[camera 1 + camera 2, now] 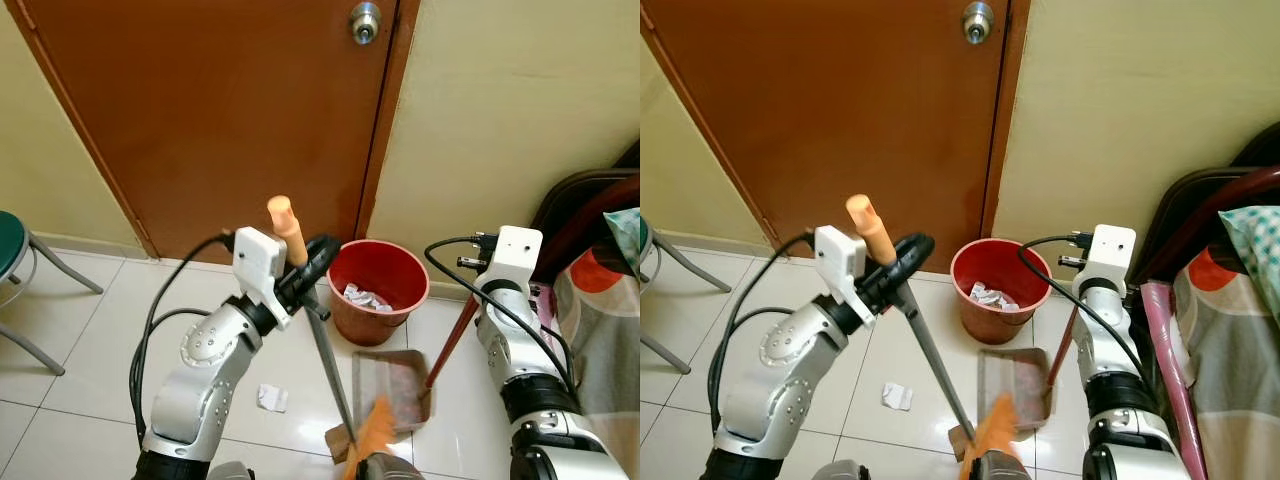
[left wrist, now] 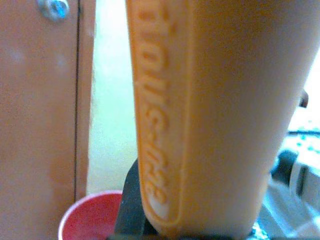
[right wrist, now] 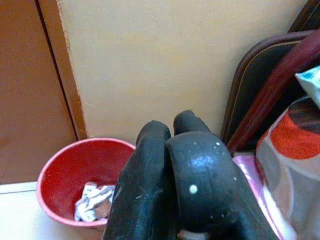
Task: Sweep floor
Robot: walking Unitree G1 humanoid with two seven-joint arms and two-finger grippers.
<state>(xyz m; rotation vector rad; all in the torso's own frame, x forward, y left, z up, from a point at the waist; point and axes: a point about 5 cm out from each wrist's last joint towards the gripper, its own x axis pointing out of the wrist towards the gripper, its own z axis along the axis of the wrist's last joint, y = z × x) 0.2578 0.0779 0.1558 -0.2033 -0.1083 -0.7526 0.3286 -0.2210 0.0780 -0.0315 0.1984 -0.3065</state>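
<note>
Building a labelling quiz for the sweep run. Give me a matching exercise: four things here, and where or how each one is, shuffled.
Things:
1. broom
2. red bucket
3. dustpan
4. crumpled paper

Places or states:
A. loose on the tiles, below the left arm
B. handle held in the left gripper
C. by the door frame, paper scraps inside
D. flat on the floor, in front of the bucket

Pairs: 1-B, 2-C, 3-D, 4-A

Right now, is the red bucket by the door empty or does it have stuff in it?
Not empty. The round red plastic bucket stands upright, and crumpled white paper lies on its bottom.
</note>
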